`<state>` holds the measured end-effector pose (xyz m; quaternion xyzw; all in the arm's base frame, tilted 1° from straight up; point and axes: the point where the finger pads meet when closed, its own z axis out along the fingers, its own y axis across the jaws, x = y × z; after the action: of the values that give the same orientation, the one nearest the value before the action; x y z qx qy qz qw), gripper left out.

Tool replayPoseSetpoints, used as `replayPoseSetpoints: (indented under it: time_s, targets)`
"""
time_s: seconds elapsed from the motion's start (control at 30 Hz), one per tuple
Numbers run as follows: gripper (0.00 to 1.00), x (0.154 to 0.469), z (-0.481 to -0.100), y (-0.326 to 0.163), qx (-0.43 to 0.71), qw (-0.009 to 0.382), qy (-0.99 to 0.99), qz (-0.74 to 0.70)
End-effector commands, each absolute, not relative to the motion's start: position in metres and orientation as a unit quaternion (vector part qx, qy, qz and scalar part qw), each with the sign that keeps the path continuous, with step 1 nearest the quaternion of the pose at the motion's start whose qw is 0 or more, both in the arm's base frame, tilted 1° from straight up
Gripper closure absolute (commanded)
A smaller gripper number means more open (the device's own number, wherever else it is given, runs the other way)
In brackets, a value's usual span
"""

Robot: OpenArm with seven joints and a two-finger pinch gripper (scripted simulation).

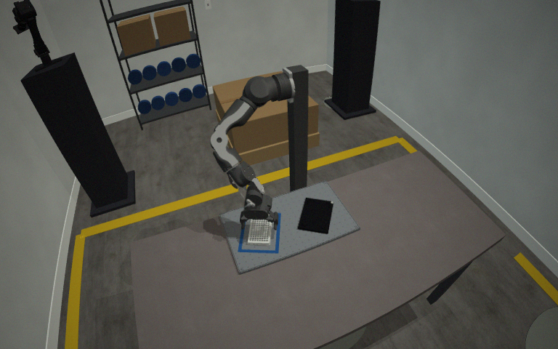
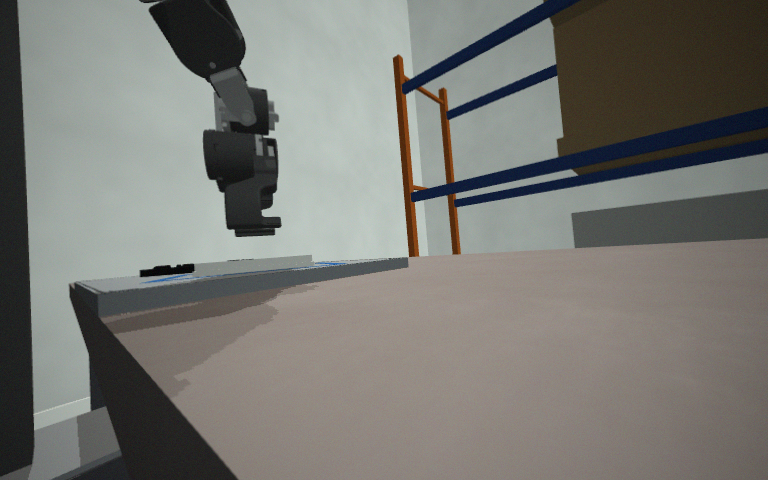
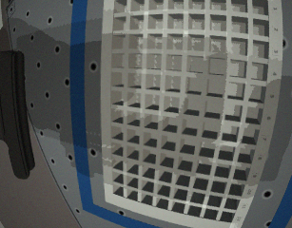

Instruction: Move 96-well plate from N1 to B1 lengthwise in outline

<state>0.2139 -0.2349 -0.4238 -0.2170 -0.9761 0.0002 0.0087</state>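
Note:
The white 96-well plate [image 1: 259, 232] [image 2: 257, 262] [image 3: 184, 114] lies flat on the deck, wells up, inside the blue taped outline [image 1: 278, 242] [image 3: 78, 95]. Its long sides run along the outline's long sides, with deck showing between base and tape on the visible sides. The far end is hidden under the gripper in the top view and out of frame in the wrist view. My gripper [image 1: 259, 226] [image 2: 255, 233] is open and empty above the plate, clear of it; one finger shows at the left of the wrist view. The black plate nest [image 1: 315, 215] [image 2: 168, 270] holds no plate.
The grey perforated deck [image 1: 247, 261] [image 2: 245, 287] lies on the brown table [image 1: 360, 276] [image 2: 495, 356]. The arm's dark post [image 1: 298, 142] stands behind the deck. The nest is to the right of the outline in the top view.

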Motion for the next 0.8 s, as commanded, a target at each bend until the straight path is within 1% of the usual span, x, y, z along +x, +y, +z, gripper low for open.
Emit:
replayPoseSetpoints:
  time_s: [0.0,0.2,0.37,0.77]
  targets:
    - [0.23,0.214,-0.423,-0.237,-0.218,0.009,-0.976,0.005]
    - [0.23,0.214,-0.423,-0.237,-0.218,0.009,-0.976,0.005]
    - [0.23,0.215,-0.383,-0.237,-0.218,0.008,-0.976,0.004]
    - [0.23,0.215,-0.383,-0.237,-0.218,0.008,-0.976,0.004]
